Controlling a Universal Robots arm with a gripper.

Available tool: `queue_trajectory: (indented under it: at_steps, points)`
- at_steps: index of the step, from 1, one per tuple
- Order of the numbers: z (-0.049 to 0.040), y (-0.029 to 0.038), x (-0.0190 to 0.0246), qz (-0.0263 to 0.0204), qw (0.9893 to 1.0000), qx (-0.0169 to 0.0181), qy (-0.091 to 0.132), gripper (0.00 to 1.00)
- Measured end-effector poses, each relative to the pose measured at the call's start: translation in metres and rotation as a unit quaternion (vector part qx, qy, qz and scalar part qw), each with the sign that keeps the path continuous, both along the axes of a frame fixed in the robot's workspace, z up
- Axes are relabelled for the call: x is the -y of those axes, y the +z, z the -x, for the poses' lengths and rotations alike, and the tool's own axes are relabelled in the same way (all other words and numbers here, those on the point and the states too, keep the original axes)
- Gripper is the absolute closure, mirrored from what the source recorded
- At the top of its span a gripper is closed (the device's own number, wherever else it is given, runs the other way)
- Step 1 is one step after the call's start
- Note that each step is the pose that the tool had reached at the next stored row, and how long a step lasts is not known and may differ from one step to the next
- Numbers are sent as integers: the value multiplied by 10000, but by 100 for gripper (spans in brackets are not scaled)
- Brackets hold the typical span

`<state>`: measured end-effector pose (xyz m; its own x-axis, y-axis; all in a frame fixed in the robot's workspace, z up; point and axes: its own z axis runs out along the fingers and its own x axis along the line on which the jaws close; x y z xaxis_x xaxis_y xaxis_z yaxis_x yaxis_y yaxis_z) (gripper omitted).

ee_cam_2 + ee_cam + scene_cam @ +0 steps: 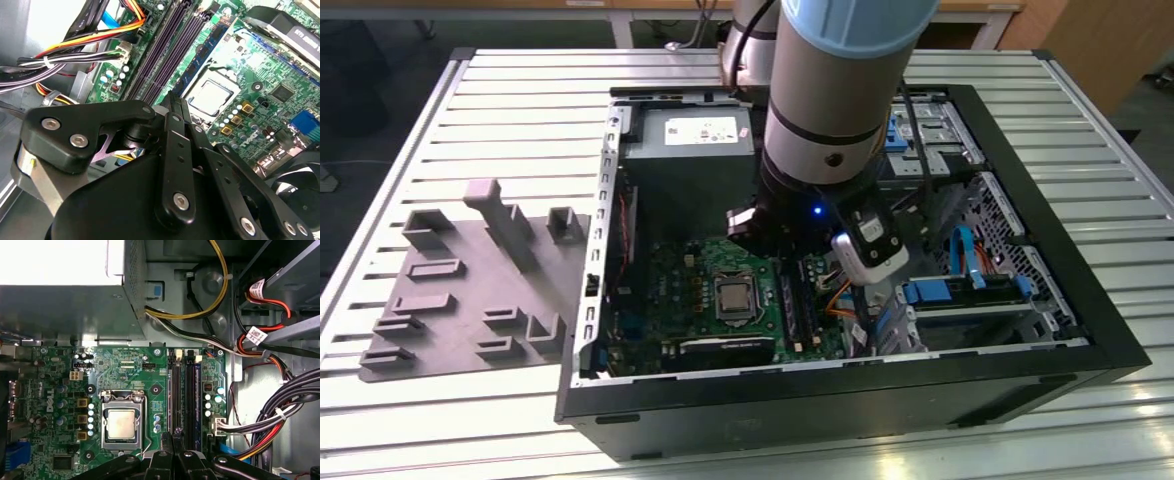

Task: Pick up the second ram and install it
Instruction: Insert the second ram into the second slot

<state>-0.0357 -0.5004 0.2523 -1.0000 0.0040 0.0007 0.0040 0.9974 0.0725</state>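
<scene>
My gripper [172, 436] hangs low inside the open computer case, just above the green motherboard [60, 400]. Its black fingers [172, 145] are pressed together, and I see nothing between them. The fingertips sit over the row of long black slot rails [182, 395], beside the processor socket [121, 422]. A thin blue-green strip [197, 400] runs along the outer side of the rails and shows again in the second wrist view [207, 50]. I cannot tell whether it is the second ram. In the exterior view the arm [821, 150] reaches down into the case.
The black case wall [854, 400] surrounds the board. A grey power supply [687, 140] stands at the back. Bundled cables [280, 410] and drive bays [961, 290] crowd the side beyond the slots. A grey plastic tray [454, 290] with upright blocks lies on the slatted table at the exterior view's left.
</scene>
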Motion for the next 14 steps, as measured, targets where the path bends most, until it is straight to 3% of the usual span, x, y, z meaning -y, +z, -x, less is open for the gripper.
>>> queue_trajectory:
  at_steps: [14]
  points:
    - [-4, -61, 0, 1, 10000, 0, -10, 89]
